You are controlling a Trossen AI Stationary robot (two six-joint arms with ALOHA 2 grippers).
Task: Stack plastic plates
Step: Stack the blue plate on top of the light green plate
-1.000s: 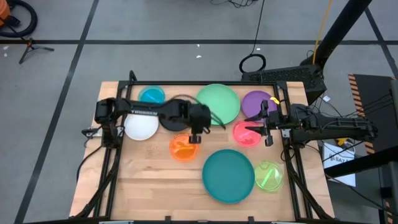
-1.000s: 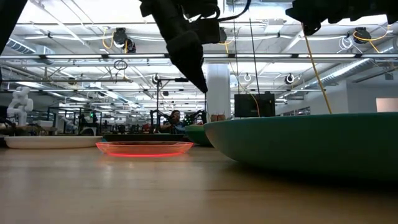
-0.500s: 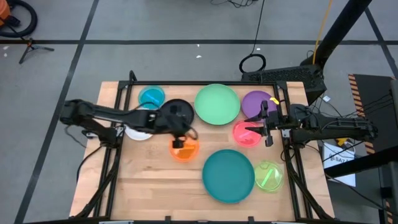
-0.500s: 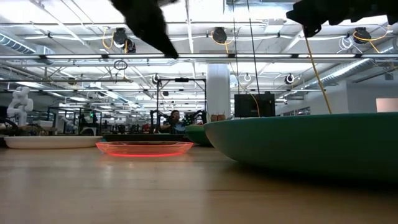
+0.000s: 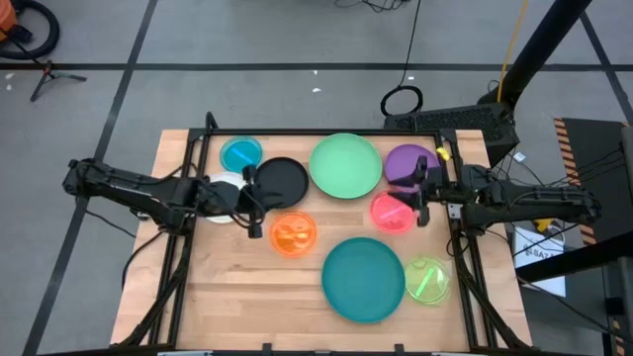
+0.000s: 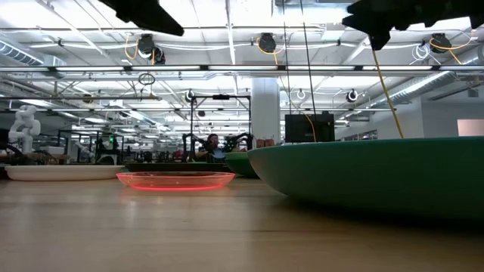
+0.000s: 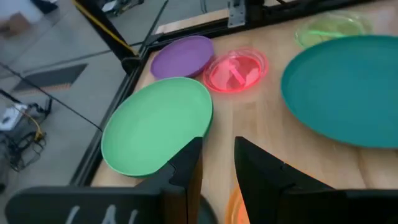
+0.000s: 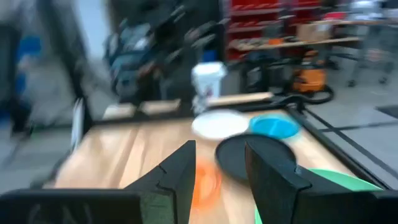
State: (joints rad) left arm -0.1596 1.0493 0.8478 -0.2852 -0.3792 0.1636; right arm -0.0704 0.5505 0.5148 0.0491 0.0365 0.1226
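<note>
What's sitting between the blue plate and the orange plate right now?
In the high view, the black plate lies between the blue plate and the orange plate, with the left gripper over its near-left edge.

Open board at lower left, plates crowding the top and right

In the high view, bare table (image 5: 227, 297) fills the lower left; the teal plate (image 5: 363, 279) and lime plate (image 5: 428, 279) block the lower right. Across the top sit the blue plate (image 5: 241, 153), black plate (image 5: 280, 181), light green plate (image 5: 345, 165) and purple plate (image 5: 408, 161), nearly rim to rim.
</note>
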